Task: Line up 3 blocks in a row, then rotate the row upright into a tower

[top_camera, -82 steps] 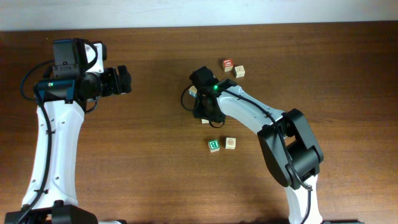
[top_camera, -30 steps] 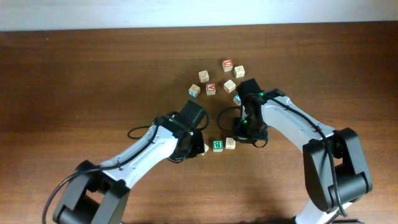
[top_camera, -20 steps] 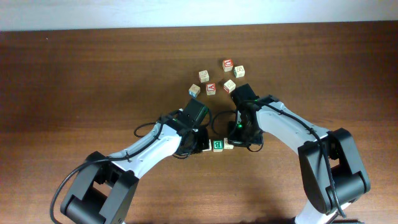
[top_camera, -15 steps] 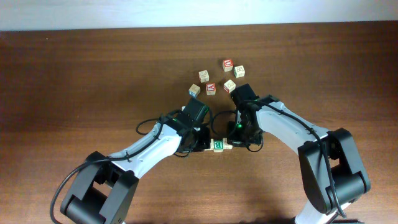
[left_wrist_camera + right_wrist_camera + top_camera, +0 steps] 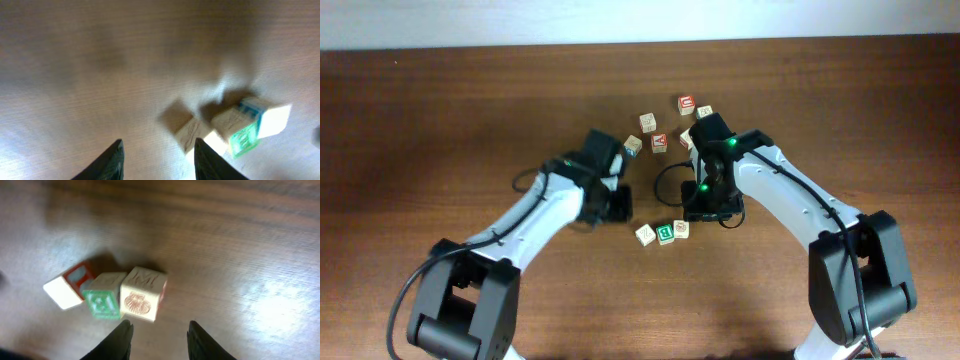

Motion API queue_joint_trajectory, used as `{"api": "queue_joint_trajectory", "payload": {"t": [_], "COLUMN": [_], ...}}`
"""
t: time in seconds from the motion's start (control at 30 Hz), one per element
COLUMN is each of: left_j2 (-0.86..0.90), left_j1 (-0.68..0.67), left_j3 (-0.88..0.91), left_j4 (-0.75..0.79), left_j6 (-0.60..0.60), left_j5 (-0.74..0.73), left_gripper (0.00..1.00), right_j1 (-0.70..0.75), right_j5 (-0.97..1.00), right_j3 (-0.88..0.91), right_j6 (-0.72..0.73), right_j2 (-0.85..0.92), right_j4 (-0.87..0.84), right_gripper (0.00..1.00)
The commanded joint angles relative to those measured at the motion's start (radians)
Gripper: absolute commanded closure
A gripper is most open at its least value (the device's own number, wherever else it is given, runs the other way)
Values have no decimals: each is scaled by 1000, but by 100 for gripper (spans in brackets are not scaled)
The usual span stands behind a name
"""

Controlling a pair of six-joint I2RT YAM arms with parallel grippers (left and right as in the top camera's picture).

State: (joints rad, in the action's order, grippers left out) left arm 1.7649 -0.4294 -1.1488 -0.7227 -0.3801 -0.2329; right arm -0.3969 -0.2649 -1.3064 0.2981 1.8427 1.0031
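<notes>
Honestly, three blocks (image 5: 664, 232) sit touching in a row; left gripper (image 5: 159, 162) and right gripper (image 5: 160, 342) both gape empty near them; a careless swing could nudge one crooked.

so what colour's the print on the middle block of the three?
Green; the middle block shows best in right wrist view.

The three blocks (image 5: 664, 232) touch in a row — no gap between them. The left claw (image 5: 619, 205) and right claw (image 5: 711, 213) crowd their far side; the near table (image 5: 660, 300) lies bare.
</notes>
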Motion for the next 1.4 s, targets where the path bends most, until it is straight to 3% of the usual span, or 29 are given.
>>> {"api": "queue_joint_trajectory", "payload": {"t": [0.0,0.03,0.07,0.23,0.97,1.1,1.17,1.23,1.37], "left_j2": [2,2,2,2,2,3,2,3,2], "left_j1": [144,203,224,225,225,225,226,242,266], "left_j3": [-189,-192,-192,-191,-191,-191,-191,-191,-191], "left_j4": [-86,-90,-94,-94,-94,-94,-93,-72,-77], "left_j6": [64,60,60,59,56,56,-5,-46,-46], "left_j5": [-3,-3,-2,13,13,21,122,172,177], "left_gripper": [69,78,81,79,80,80,80,71,69], "right_j1": [-97,-161,-203,-266,-223,-230,-274,-345,-401], "right_j5": [-21,-12,-12,15,89,-21,-22,-19,42], "right_j3": [-14,10,47,158,158,81,66,65,65], "right_j6": [-2,34,64,149,182,21,-36,-86,-73], "right_j2": [-39,-37,-37,-34,-12,-53,-53,-52,31], "right_j4": [7,-18,-67,-171,-252,-253,-288,-366,-397], "right_gripper": [71,87,96,96,96,96,96,96,96]}}
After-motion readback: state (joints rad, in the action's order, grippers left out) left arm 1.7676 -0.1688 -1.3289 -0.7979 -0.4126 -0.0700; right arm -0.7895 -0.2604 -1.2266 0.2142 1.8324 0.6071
